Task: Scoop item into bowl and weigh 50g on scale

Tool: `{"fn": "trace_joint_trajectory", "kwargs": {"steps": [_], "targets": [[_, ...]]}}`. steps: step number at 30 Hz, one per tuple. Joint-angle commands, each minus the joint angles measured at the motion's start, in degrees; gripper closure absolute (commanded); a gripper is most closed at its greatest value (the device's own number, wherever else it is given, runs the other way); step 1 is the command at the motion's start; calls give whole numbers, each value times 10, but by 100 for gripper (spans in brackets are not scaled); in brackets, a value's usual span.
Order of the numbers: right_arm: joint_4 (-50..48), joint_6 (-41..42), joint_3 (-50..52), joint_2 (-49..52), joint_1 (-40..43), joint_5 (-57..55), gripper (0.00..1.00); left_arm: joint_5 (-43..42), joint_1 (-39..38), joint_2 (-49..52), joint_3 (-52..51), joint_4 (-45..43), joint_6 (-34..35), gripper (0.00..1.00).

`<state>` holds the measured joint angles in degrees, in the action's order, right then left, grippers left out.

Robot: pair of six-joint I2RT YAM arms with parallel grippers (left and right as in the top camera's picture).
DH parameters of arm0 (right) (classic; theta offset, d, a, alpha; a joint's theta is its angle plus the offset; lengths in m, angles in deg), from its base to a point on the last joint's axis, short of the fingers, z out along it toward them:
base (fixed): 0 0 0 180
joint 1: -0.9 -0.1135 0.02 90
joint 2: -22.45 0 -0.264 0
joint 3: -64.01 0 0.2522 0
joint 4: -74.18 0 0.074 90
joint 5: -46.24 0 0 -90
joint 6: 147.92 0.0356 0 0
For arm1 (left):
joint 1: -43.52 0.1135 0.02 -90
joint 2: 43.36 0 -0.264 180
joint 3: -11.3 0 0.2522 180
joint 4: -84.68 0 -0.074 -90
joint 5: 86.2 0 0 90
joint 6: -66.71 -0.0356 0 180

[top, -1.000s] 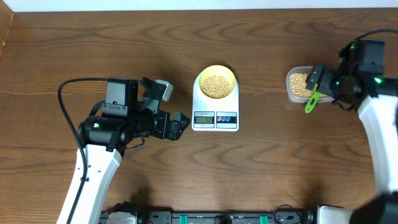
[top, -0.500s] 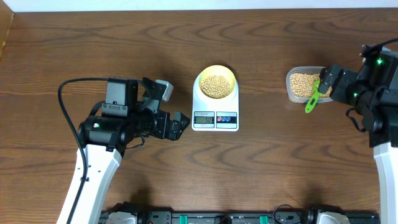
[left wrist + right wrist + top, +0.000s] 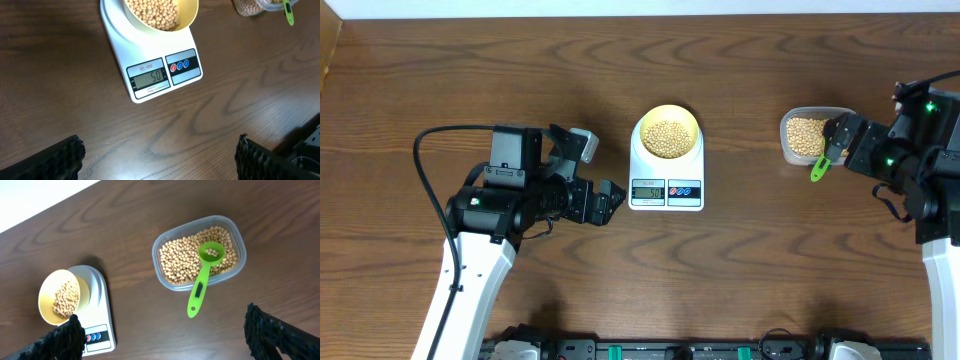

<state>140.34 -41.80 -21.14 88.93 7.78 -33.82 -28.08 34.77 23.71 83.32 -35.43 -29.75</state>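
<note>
On the brown wooden table [image 3: 720, 280], your left gripper [image 3: 160, 156] hangs near and left of the white scale [image 3: 666, 172], jaws wide and empty; your right gripper [image 3: 162, 330] hovers at the right, jaws equally wide and holding nothing. The weighing looks all but done, so read the display [image 3: 149, 77], which seems to show about fifty with its last mark unclear, and touch neither the scale nor the table beside it. The clear tub [image 3: 156, 262] sits well right of the scale. The yellow bowl [image 3: 693, 125] sits on the scale's far end, the green scoop [image 3: 202, 277] lies across the tub's near rim, and beans [image 3: 667, 137] fill the bowl. Nothing blocks either arm.
</note>
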Motion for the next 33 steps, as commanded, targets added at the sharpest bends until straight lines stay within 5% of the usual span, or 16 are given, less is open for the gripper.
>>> {"fn": "trace_joint_trajectory", "kwargs": {"steps": [1, 33], "targets": [[7, 6, -2, -6, -1, 8, 1, -9, -1, 0, 1, 1, -10, 2], [56, 6, -2, -6, -1, 7, 1, -9, -1, 0, 1, 1, -10, 2]]}}
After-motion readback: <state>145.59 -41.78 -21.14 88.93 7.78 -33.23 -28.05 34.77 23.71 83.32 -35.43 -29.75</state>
